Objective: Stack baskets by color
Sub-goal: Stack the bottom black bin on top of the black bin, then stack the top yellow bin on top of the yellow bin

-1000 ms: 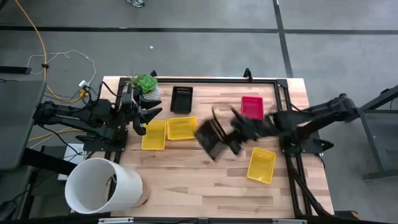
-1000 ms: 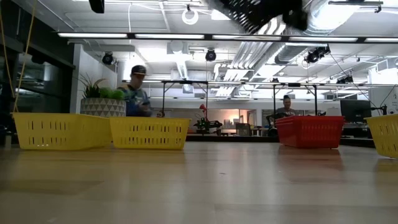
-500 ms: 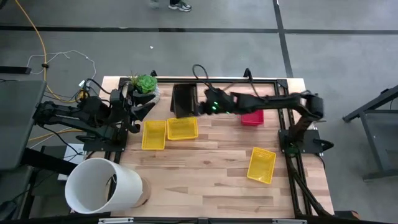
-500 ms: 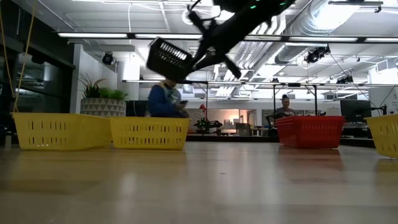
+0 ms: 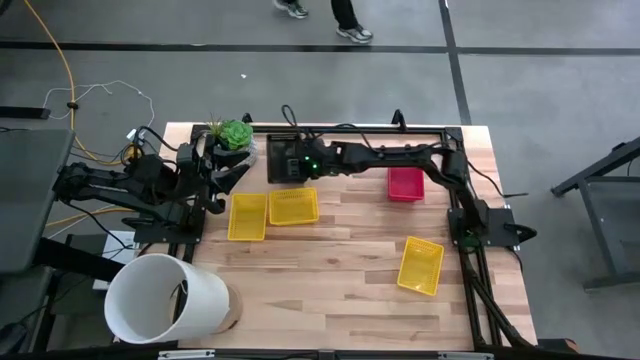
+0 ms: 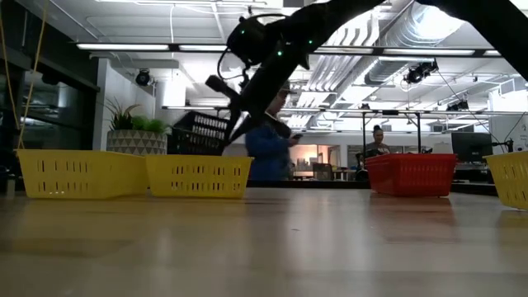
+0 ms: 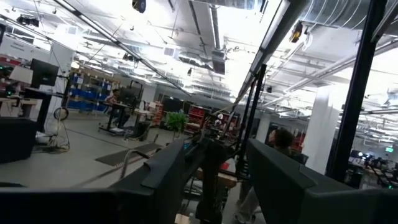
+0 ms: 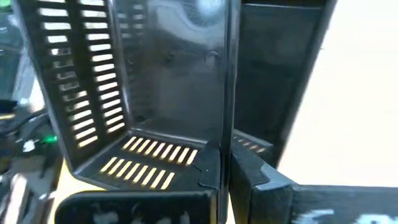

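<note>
My right gripper reaches across to the table's far edge beside the plant and is shut on a black basket. In the low view this black basket hangs tilted, its lower part hidden behind a yellow basket. Two yellow baskets rest side by side on their bases at the left. A third yellow basket lies near right, and a red basket far right. My left gripper waits open at the left, touching nothing. My right gripper pinches one side wall of the black basket, one finger inside the basket and the other finger outside. It comes from the table's right, slanting down. The basket hangs tilted; what its underside meets is hidden.
A potted green plant stands at the far left, close to the held basket. A large white cylinder stands at the near left corner. A black frame runs along the far and right edges. People walk in the room beyond.
My right gripper has swung from the table's middle toward the far left and down, carrying the black basket, which has turned about and now hangs low beside the plant. My left gripper has tipped upward a little.
</note>
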{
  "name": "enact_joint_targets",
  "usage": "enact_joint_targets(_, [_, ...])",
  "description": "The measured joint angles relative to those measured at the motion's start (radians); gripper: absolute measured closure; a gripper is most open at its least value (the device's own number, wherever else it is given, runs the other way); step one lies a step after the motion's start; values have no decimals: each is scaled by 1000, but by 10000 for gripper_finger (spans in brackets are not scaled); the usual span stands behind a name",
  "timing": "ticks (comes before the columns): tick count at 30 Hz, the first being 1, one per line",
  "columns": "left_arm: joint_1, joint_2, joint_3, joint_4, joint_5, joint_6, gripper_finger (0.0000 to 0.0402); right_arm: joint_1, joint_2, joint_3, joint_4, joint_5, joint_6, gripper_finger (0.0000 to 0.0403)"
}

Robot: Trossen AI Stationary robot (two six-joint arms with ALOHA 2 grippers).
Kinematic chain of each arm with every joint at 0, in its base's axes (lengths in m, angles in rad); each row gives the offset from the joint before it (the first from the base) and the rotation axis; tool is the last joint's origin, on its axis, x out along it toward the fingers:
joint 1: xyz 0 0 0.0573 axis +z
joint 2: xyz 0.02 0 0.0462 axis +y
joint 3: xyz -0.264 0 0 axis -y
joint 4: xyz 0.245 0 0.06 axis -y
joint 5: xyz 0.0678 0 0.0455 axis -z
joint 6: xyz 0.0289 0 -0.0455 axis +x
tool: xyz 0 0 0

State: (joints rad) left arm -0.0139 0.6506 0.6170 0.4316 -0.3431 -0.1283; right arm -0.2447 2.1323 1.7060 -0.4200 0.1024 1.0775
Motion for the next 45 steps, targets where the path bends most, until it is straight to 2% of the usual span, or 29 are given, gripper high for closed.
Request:
enact_joint_targets(5, [0,0,0,0,0,0,241,-18,0,-6,-74,56,24,403])
enact_joint_targets(18, [0,0,0,0,0,0,241,-33,0,-6,-146,5,19,402])
enact_joint_targets(23, [0,0,0,0,0,1,241,-43,0,-7,-155,-5,-47,391])
enact_joint_targets(27, [0,0,0,0,0,1,241,-43,0,-7,-179,-6,-62,362])
enact_joint_targets(34, [0,0,0,0,0,1,241,-45,-39,0,-206,6,-155,269])
enact_joint_targets(39, [0,1,0,-9,-1,1,241,-50,-136,3,-290,27,-377,221])
enact_joint_targets(42, [0,1,0,-10,-2,1,241,-34,-209,-12,-391,54,-532,211])
enact_joint_targets(45, [0,1,0,-15,-6,1,241,-7,-303,-96,-460,50,-640,210])
